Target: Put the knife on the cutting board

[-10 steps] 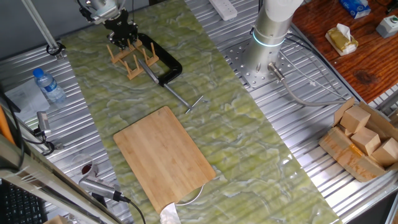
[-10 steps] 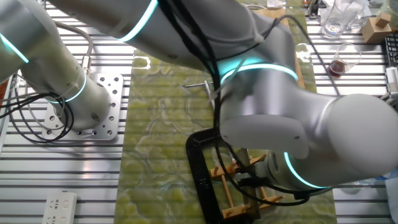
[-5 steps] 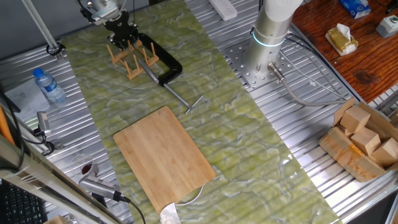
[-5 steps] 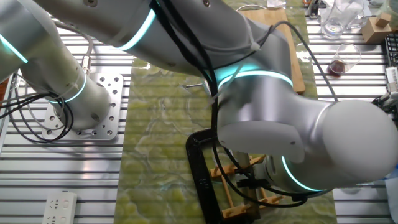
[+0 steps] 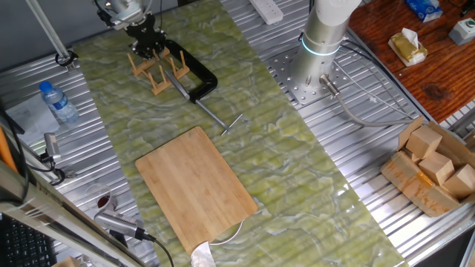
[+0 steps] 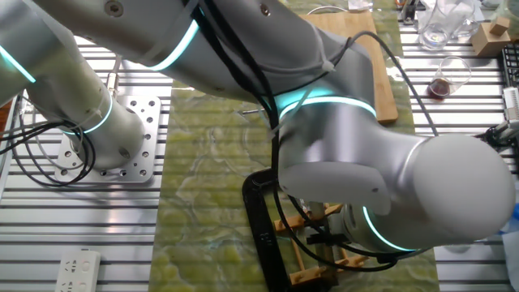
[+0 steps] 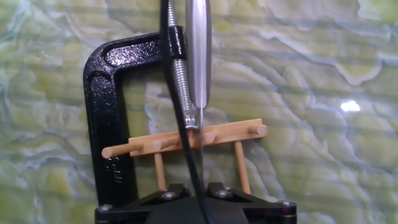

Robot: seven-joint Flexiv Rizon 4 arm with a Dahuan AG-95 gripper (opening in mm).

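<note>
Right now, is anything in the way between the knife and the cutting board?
Only the black C-clamp: it lies beside the wooden rack where the knife stands, its screw rod stretching toward the cutting board. Lifted high, the knife would likely clear it.

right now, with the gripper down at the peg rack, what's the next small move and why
Probably a straight lift. The gripper appears closed on the knife, which stands edge-on between the pegs of the peg rack, beside the C-clamp. Rising vertically should clear the pegs before travelling to the bare cutting board.
</note>
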